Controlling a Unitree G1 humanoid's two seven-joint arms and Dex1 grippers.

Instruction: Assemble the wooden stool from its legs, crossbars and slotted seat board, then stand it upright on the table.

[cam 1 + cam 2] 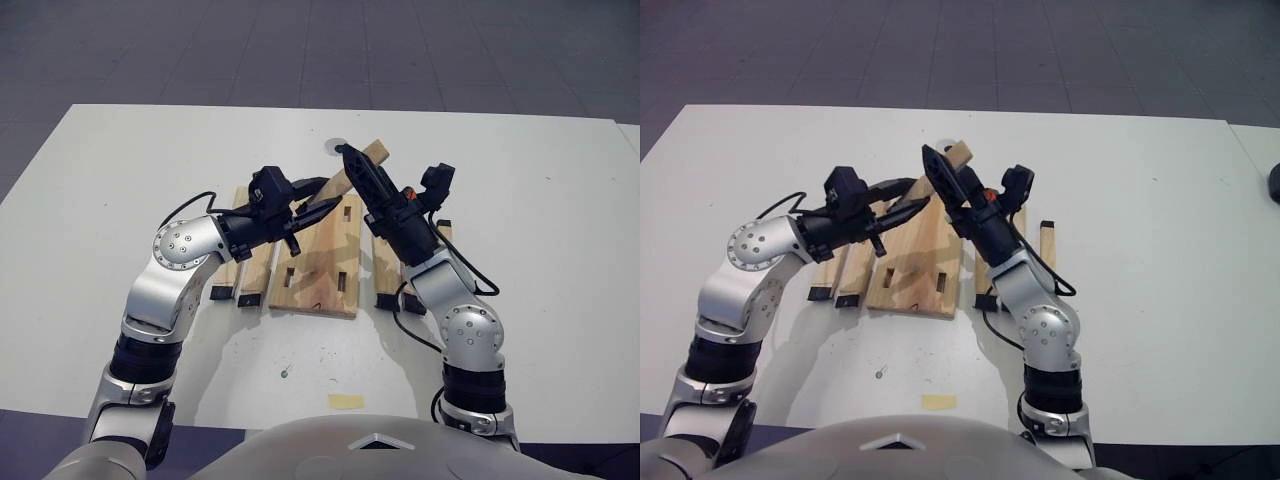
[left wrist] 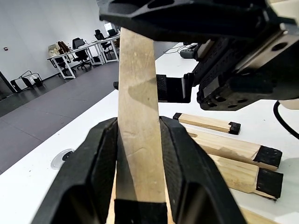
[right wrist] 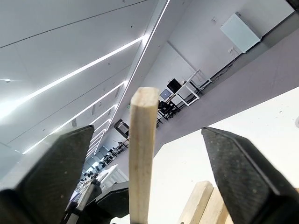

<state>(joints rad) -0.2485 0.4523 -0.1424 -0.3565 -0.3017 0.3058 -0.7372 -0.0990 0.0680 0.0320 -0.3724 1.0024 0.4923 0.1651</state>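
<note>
A slotted seat board lies flat in the middle of the white table. My left gripper hovers over its far end, shut on a light wooden leg that slants up and away; the left wrist view shows both pads pressed on the leg. My right gripper points upward beside it, open. Its two fingers stand wide apart on either side of the leg's upper end without touching it.
Two black-capped legs lie left of the board, two more right of it, and a short crossbar farther right. A round grommet sits behind the grippers. A yellow note lies near the front edge.
</note>
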